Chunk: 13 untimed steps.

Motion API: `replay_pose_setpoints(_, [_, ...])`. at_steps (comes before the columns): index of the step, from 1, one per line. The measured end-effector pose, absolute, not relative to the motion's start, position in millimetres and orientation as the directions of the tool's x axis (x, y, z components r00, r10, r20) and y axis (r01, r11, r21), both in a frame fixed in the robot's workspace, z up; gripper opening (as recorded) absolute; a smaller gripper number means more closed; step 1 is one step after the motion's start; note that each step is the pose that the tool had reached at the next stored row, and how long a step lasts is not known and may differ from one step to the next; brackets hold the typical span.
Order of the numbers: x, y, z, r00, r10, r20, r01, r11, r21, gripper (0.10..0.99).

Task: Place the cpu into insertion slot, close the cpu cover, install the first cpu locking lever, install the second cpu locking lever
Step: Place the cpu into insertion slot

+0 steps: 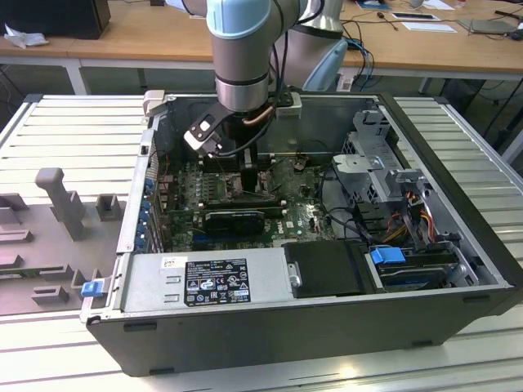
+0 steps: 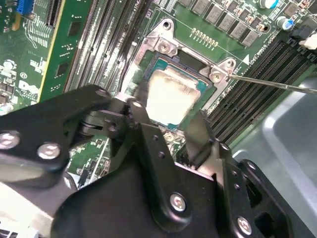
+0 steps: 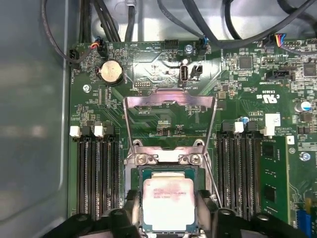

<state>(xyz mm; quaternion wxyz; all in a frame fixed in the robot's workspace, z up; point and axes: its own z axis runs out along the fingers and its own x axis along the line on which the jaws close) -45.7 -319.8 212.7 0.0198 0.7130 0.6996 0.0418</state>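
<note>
cpu [image 3: 168,194] | silvery-grey square top, smudged | in insertion slot [image 3: 168,158] | hand [image 2: 167,117] grip: cannot tell

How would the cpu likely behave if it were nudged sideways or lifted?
The cpu is a flat square with a metal top, so it is probably stiff and won't roll. It appears to lie inside the rim of the insertion slot, so a sideways nudge would likely be blocked. Its thin edges probably offer little to grip when lifting.
</note>
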Motion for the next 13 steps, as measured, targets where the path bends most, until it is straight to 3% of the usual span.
replay_pose_setpoints(1, [-45.7, -319.8, 214.3, 0.017, 1.0, 0.025, 0.996, -0.02, 0.087, 0.396])
replay_pose_setpoints(2, [-45.7, -319.8, 215.3, 0.017, 1.0, 0.02, 0.996, -0.019, 0.087, 0.275])
replay_pose_setpoints(4, [-45.7, -319.8, 215.5, 0.017, 1.0, 0.017, 0.996, -0.019, 0.087, 0.106])
replay_pose_setpoints(13, [-45.7, -319.8, 217.9, 0.018, 1.0, 0.015, 0.996, -0.019, 0.087, 0.106])
